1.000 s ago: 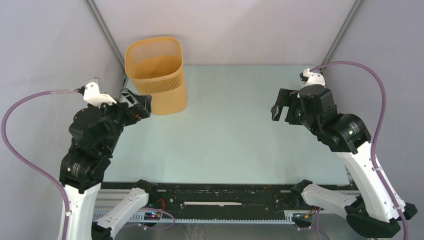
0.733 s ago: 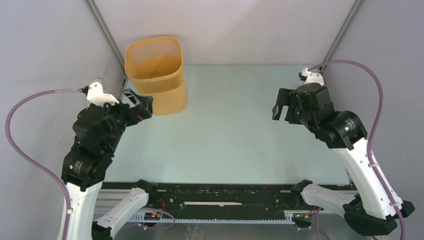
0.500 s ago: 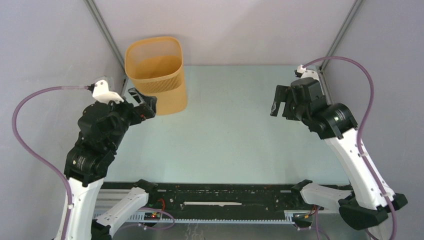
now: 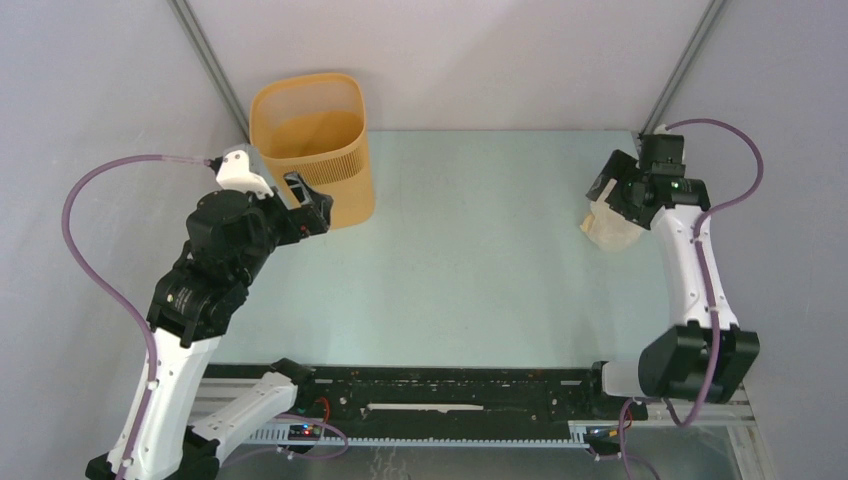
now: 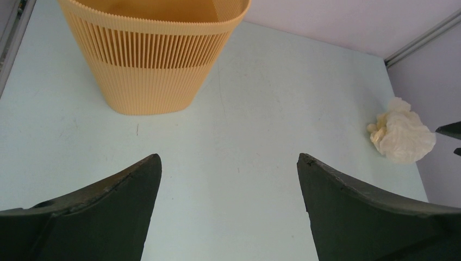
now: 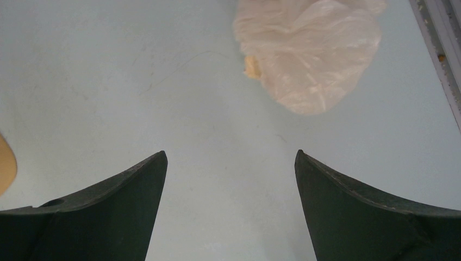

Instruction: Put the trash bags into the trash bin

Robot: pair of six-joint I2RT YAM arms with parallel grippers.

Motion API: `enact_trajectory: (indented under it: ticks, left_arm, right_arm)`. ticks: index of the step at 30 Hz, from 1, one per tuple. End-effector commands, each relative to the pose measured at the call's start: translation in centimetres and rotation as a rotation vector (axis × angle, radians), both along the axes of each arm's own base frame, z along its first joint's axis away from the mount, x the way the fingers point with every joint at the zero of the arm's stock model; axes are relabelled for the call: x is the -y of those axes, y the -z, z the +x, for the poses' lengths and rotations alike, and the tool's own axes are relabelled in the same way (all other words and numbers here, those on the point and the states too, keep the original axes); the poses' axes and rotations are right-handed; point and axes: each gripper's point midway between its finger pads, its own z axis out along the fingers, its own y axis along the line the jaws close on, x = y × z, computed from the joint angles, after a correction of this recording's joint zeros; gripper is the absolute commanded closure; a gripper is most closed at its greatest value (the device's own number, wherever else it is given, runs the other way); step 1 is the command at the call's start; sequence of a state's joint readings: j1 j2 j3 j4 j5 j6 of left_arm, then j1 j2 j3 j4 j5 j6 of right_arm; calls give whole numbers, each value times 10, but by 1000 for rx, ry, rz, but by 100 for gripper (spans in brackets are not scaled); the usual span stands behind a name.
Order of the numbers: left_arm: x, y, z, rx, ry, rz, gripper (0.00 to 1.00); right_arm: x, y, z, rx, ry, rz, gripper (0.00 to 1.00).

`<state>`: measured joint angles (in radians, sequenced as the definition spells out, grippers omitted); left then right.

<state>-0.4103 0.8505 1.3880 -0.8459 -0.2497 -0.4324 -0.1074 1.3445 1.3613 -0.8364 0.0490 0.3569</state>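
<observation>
The trash bin (image 4: 310,150) is a yellow-orange ribbed wastebasket standing upright at the back left; it also shows in the left wrist view (image 5: 155,70). The trash bag (image 4: 609,230) lies crumpled, pale cream, on the table near the right edge; it shows in the left wrist view (image 5: 403,136) and the right wrist view (image 6: 310,49). My left gripper (image 4: 310,207) is open and empty just in front of the bin's lower left side (image 5: 228,160). My right gripper (image 4: 606,192) is open and empty above the table, close to the bag without touching it (image 6: 231,155).
Grey walls close in the table on the left, back and right. A metal rail (image 6: 443,49) runs along the table's right edge just beyond the bag. A black rail (image 4: 450,395) with the arm bases lies along the near edge.
My right arm has swung back and to the right, and the crumpled bag now shows beside its gripper. My left arm has moved forward and right, closer to the bin.
</observation>
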Motion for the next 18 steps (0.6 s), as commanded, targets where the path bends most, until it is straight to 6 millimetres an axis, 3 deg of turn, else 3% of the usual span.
enact_trajectory:
  ticks: [1, 7, 10, 14, 18]
  left_arm:
    - [5, 7, 6, 13, 27, 28, 0]
    - [4, 3, 17, 35, 25, 83, 0]
    - [6, 3, 23, 39, 37, 112, 0]
    - [11, 1, 32, 64, 55, 127, 0]
    - [16, 1, 40, 60, 77, 155, 0]
  right_arm:
    - [30, 21, 23, -2, 33, 68, 6]
    - [50, 55, 47, -66, 61, 90, 8]
    - [65, 73, 60, -145, 88, -21, 8]
    - [74, 85, 76, -232, 131, -138, 7]
    - [69, 83, 87, -244, 146, -280, 7]
